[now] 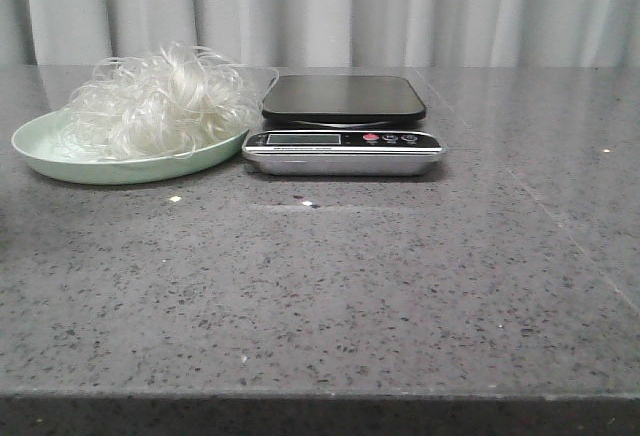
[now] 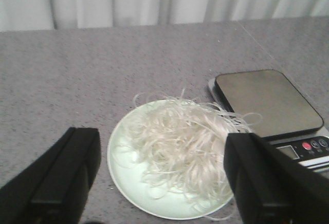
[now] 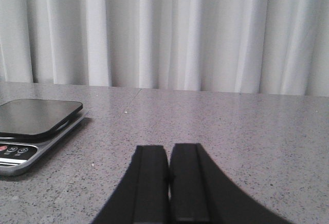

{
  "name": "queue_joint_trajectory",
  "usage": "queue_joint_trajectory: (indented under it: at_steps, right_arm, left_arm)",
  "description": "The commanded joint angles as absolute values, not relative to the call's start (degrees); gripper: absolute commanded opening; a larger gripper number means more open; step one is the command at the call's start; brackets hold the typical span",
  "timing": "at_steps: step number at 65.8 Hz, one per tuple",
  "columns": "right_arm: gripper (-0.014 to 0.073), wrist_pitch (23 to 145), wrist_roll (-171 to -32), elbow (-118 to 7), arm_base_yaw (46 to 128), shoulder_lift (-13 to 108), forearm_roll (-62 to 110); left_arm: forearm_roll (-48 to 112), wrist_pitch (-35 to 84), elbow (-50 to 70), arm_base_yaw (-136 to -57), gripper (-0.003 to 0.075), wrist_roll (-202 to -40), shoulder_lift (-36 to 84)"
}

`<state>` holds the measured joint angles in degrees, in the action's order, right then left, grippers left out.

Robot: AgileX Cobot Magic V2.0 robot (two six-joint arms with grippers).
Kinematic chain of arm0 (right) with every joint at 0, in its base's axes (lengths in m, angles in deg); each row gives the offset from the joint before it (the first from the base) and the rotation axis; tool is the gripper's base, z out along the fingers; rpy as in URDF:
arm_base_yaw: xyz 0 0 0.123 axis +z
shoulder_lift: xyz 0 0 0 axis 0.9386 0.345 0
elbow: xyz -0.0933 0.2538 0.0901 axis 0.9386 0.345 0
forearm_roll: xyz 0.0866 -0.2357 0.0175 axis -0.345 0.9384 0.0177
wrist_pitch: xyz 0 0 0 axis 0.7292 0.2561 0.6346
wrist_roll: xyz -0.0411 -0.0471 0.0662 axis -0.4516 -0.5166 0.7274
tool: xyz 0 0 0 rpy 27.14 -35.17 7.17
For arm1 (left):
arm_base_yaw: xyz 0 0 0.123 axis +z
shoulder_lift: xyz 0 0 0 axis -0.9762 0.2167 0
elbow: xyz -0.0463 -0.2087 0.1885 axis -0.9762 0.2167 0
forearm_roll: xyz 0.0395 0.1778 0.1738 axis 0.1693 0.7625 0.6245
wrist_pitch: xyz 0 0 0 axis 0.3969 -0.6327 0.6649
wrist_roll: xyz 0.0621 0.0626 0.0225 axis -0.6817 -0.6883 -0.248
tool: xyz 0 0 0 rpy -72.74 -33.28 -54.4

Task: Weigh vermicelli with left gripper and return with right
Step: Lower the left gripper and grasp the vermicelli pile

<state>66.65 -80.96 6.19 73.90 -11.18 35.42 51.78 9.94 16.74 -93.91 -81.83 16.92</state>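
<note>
The vermicelli (image 1: 160, 101) is a fluffy white mound on a pale green plate (image 1: 60, 159) at the table's left, next to the scale (image 1: 343, 138) with its bare black platform (image 1: 343, 98). In the left wrist view my left gripper (image 2: 163, 142) is wide open above the plate (image 2: 126, 175), its two black fingers (image 2: 77, 162) on either side of the vermicelli (image 2: 185, 142); the scale (image 2: 267, 100) lies beside it. In the right wrist view my right gripper (image 3: 168, 152) is shut and empty over bare table, to the right of the scale (image 3: 36, 124). Neither gripper shows in the front view.
A grey speckled stone table (image 1: 400, 286) stretches to a front edge (image 1: 320, 396). A white curtain (image 1: 330, 6) hangs behind it. Two small white crumbs (image 1: 175, 198) lie on the table in front of the plate and scale.
</note>
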Motion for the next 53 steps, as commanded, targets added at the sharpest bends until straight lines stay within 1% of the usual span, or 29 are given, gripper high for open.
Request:
queue_joint_trajectory:
  at_steps: [1,18,27,44,49,53]
  right_arm:
    - [0.0167,62.0,-80.9,5.7,73.7,-12.2,35.9]
    - [0.0167,62.0,-80.9,5.7,73.7,-12.2,35.9]
    - [0.0167,62.0,-80.9,5.7,73.7,-12.2,35.9]
    - [0.0167,62.0,-80.9,5.7,73.7,-12.2,35.9]
    - [0.0167,62.0,-80.9,5.7,73.7,-12.2,35.9]
    - [0.0167,62.0,-80.9,5.7,73.7,-12.2,35.9]
  left_arm:
    - [49.4,10.0,9.6,-96.2,0.0568,-81.8,24.3]
    - [49.2,2.2,-3.2,-100.5,0.0567,-81.8,43.0]
    - [47.3,-0.8,-8.0,-101.0,0.0566,-81.8,51.0]
    - [47.5,-7.4,-13.6,-100.9,0.0564,-81.8,60.8]
    - [47.5,-8.3,-14.2,-100.5,0.0539,-81.5,62.9]
    - [47.5,-9.2,-14.8,-100.2,0.0481,-81.2,64.6]
